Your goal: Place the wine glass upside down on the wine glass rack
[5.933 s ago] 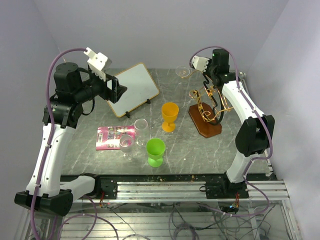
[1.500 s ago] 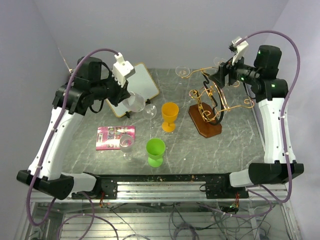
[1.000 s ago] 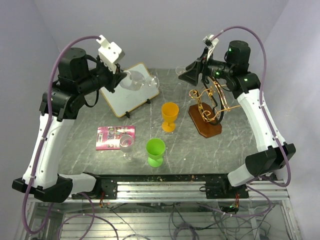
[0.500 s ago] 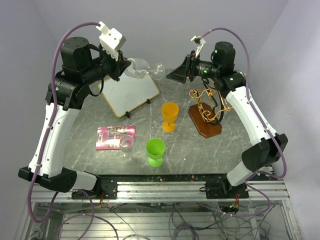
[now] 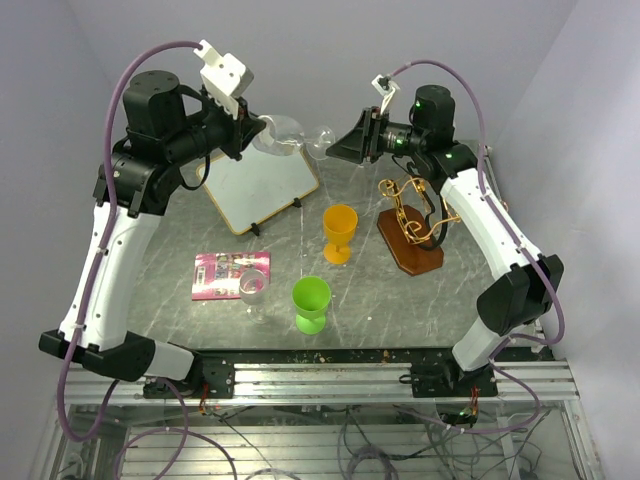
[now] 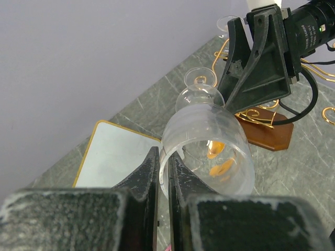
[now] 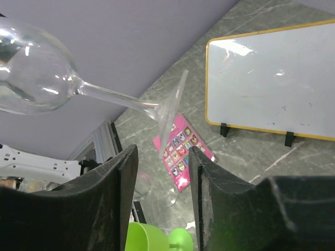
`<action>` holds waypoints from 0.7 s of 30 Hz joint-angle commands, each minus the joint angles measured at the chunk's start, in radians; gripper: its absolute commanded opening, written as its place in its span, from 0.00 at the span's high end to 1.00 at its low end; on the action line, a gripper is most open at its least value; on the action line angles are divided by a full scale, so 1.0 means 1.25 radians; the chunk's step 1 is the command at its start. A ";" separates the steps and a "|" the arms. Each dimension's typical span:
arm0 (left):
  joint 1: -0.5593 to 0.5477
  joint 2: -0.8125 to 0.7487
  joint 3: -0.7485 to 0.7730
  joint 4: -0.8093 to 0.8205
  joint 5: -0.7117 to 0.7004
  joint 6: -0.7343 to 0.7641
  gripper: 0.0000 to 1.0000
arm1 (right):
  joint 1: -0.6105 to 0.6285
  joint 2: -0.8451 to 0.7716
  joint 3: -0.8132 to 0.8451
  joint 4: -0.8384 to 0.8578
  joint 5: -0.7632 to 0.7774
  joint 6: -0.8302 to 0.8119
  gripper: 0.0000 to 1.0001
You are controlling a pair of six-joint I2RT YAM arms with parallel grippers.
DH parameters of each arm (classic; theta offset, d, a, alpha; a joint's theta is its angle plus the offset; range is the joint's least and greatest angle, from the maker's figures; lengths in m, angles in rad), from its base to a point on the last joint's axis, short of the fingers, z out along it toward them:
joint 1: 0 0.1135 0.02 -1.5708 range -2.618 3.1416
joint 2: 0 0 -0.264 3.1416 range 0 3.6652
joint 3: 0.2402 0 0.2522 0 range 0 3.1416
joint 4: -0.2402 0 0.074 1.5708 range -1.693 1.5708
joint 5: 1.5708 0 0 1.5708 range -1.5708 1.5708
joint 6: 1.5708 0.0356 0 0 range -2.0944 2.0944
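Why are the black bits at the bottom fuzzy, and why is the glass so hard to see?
Left wrist view: the left fingers are too close to the lens, so they blur; the wine glass is sharp. Right wrist view: the right fingers blur too, and light glints on the glass. Top view: the clear glass almost melts into the pale wall.

Plain pale lavender walls (image 5: 330, 60) enclose a grey marble-patterned table (image 5: 370, 300) edged by an aluminium rail (image 5: 350, 375).

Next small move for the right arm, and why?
Probably ease the right gripper forward until its open fingers straddle the stem, then close. The left gripper pinches the wine glass sideways by its rim, foot just ahead of the right gripper's gap.
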 commanded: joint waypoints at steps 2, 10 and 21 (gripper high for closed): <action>0.000 0.004 0.033 0.066 0.034 -0.010 0.93 | 0.010 0.011 0.023 0.055 -0.031 0.040 0.59; 0.001 -0.002 0.023 0.072 0.040 -0.020 0.93 | 0.012 0.026 0.032 0.065 -0.022 0.060 0.69; 0.001 -0.020 -0.013 0.084 0.059 -0.023 0.93 | 0.012 0.021 0.020 0.063 0.005 0.070 0.99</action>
